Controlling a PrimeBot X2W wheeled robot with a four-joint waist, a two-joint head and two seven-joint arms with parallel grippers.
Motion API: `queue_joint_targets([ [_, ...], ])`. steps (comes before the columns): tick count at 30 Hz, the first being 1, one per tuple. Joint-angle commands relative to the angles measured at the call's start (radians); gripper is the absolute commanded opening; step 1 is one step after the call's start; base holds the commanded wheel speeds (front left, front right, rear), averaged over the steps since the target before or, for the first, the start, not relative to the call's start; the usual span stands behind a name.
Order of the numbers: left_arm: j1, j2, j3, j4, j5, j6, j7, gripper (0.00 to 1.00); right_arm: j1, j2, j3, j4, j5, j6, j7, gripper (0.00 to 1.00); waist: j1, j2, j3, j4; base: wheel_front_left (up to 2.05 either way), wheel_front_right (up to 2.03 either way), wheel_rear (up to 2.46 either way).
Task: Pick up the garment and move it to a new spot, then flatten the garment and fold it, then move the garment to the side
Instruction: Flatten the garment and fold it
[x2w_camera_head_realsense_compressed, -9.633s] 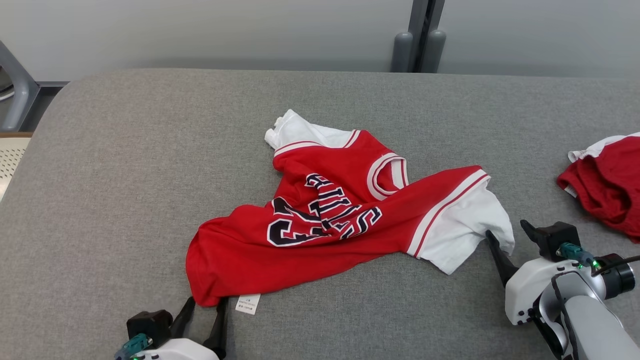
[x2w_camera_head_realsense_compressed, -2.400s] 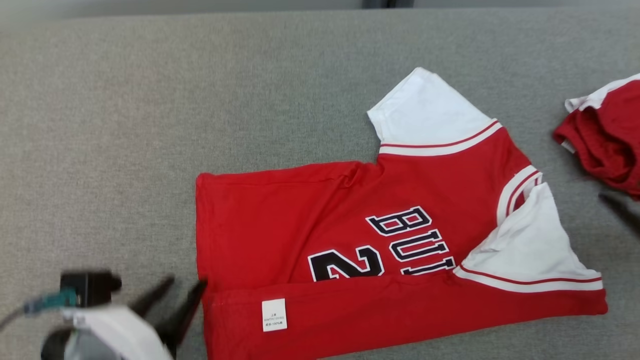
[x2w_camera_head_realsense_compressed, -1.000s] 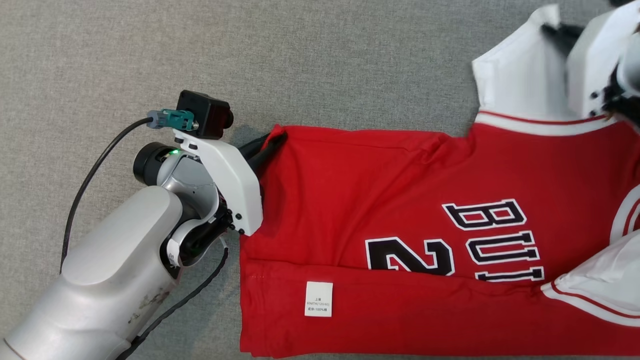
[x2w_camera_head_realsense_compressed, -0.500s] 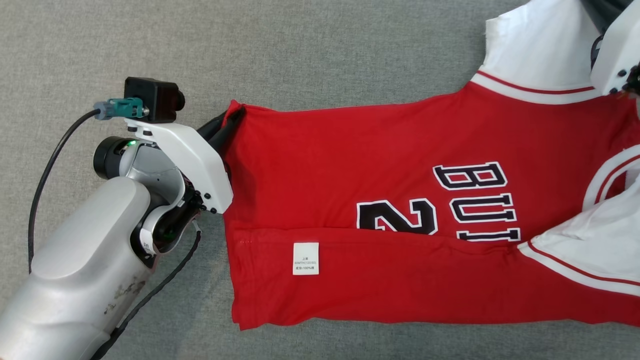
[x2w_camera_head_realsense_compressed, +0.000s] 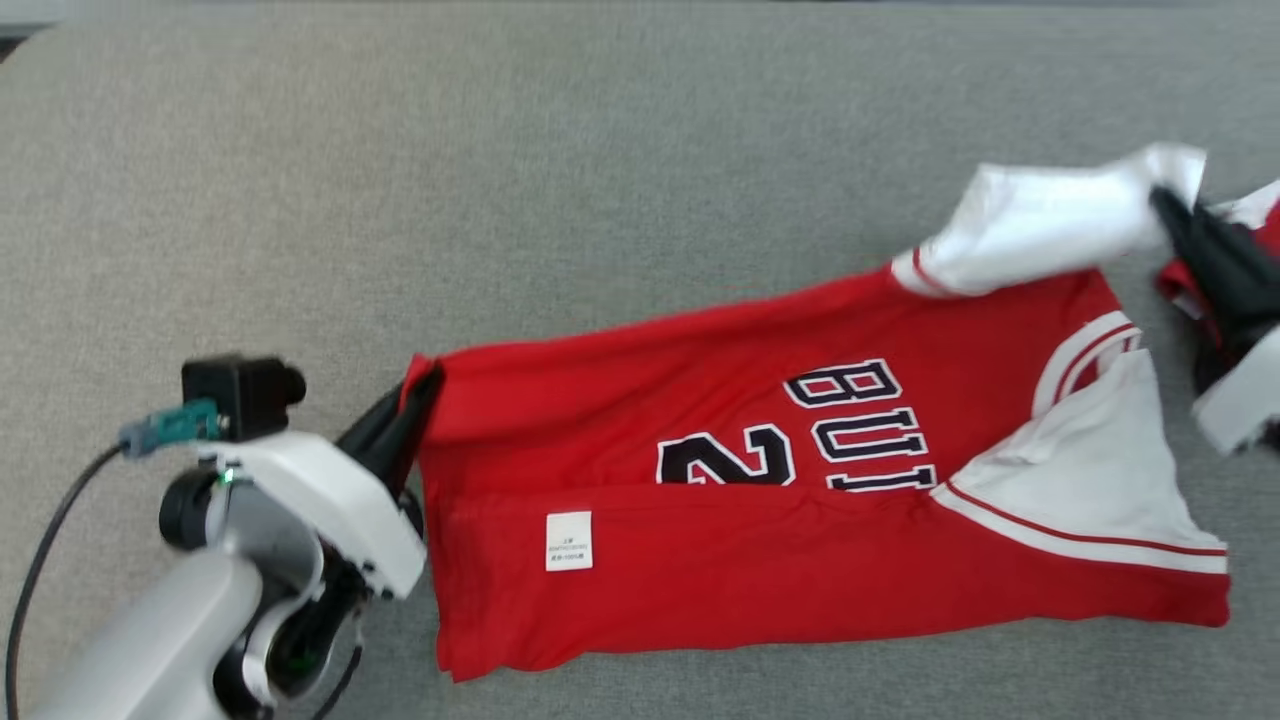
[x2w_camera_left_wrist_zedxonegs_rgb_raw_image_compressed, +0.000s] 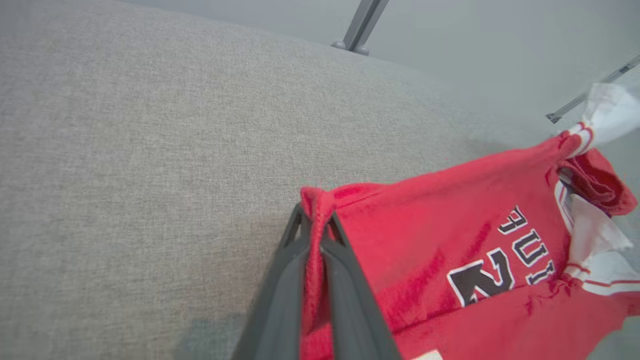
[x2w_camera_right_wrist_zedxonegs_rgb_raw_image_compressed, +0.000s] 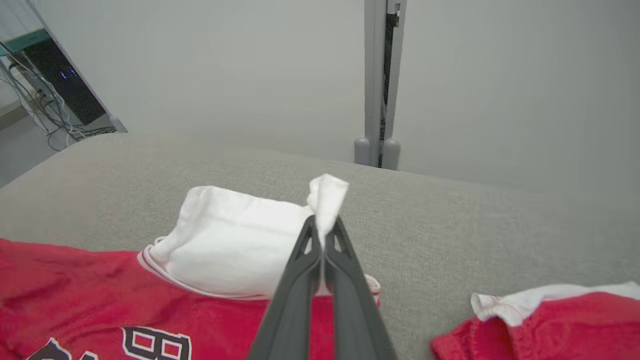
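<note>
The garment (x2w_camera_head_realsense_compressed: 700, 590) is spread on the grey fabric-covered desk (x2w_camera_head_realsense_compressed: 500, 180), lettering upward. Its hem corner is pinched between the left gripper (x2w_camera_head_realsense_compressed: 418, 383) fingers, and its far white sleeve (x2w_camera_head_realsense_compressed: 1040, 225) is held raised in the closed fingers of the right gripper (x2w_camera_head_realsense_compressed: 1163, 203).

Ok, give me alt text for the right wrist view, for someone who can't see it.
The right tool is shut on the edge of the white sleeve of the red jersey T-shirt, holding it up off a grey fabric surface. A smaller red cloth with white edging lies lower right; a grey post stands behind.
</note>
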Motion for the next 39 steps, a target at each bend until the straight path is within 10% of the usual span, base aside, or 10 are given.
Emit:
queue_joint_targets([
  [1,0.024,0.011,0.007,-0.01,-0.008,0.008,-0.008,0.0,0.041,0.005,-0.004,-0.016,0.003,0.0,-0.008,0.0,0.0,0.0,-0.043,-0.03,0.0,0.0,0.0],
  [15,0.353,0.047,0.053,-0.154,-0.094,0.061,-0.142,0.0,0.42,0.177,-0.09,-0.077,-0.06,0.0,-0.087,0.0,0.0,0.0,-0.116,-0.09,0.0,0.0,0.0],
  [30,0.383,0.033,0.007,-0.115,-0.073,0.043,-0.145,0.0,0.498,0.182,-0.127,-0.138,-0.082,0.0,-0.052,0.0,0.0,0.0,-0.134,-0.081,0.0,0.0,0.0],
  [32,0.39,0.02,-0.003,-0.088,-0.068,0.04,-0.15,0.15,0.507,0.181,-0.1,-0.121,-0.101,0.0,-0.047,0.0,0.0,0.0,-0.131,-0.085,0.0,0.0,0.0],
  [33,0.395,0.015,-0.008,-0.074,-0.066,0.039,-0.157,0.3,0.508,0.178,-0.082,-0.108,-0.112,0.0,-0.048,0.21,0.0,0.0,-0.13,-0.087,0.0,0.0,0.0],
  [34,0.399,0.013,-0.012,-0.063,-0.058,0.04,-0.164,0.77,0.504,0.172,-0.068,-0.097,-0.125,0.0,-0.056,0.45,0.0,0.0,-0.129,-0.088,0.0,0.0,0.0],
  [35,0.404,0.007,-0.014,-0.05,-0.062,0.041,-0.17,1.0,0.498,0.169,-0.067,-0.08,-0.138,0.0,-0.068,0.89,0.0,0.0,-0.128,-0.09,0.0,0.0,0.0],
  [39,0.418,-0.004,-0.013,-0.027,-0.064,0.031,-0.191,1.0,0.485,0.156,-0.06,-0.033,-0.163,0.0,-0.082,1.0,0.0,0.0,-0.129,-0.091,0.0,0.0,0.0],
])
